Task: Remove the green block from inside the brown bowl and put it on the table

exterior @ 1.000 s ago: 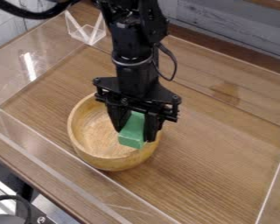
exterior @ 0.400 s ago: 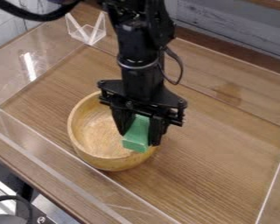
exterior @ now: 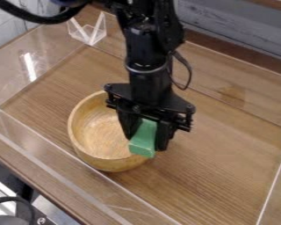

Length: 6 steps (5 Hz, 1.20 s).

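The green block (exterior: 144,141) hangs upright between the black fingers of my gripper (exterior: 150,141), which is shut on it. It hovers over the right rim of the brown bowl (exterior: 98,132), a round light wooden bowl on the table (exterior: 225,132). The bowl's inside shows bare wood. The black arm rises straight up from the gripper and hides part of the bowl's far right rim.
Clear acrylic walls (exterior: 38,53) edge the wood-grain tabletop on the left, front and right. A clear angled stand (exterior: 87,31) sits at the back left. Bare tabletop lies to the right of the bowl.
The gripper with the green block has shifted a little to the right, from over the bowl's inside to over its right rim. The bowl has stayed in place.
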Each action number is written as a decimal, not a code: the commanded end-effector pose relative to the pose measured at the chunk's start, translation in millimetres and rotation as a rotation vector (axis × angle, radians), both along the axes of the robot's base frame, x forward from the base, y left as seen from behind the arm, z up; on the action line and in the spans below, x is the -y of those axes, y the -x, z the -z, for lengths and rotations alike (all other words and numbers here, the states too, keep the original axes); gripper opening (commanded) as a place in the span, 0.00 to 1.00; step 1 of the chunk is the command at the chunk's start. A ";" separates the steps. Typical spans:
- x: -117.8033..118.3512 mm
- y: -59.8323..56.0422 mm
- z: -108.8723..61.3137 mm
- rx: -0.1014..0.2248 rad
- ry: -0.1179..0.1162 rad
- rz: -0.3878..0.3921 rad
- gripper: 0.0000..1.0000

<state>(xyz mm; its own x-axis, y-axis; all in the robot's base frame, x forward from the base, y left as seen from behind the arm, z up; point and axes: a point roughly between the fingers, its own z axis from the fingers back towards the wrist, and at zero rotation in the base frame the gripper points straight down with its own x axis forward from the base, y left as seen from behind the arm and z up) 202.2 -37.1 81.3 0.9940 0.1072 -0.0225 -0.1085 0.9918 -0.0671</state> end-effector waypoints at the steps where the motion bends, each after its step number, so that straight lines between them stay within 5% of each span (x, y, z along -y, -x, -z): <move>1: 10.0 -8.1 -11.8 0.057 0.016 0.007 0.00; 6: 57.5 -7.9 16.2 0.054 0.039 0.056 0.00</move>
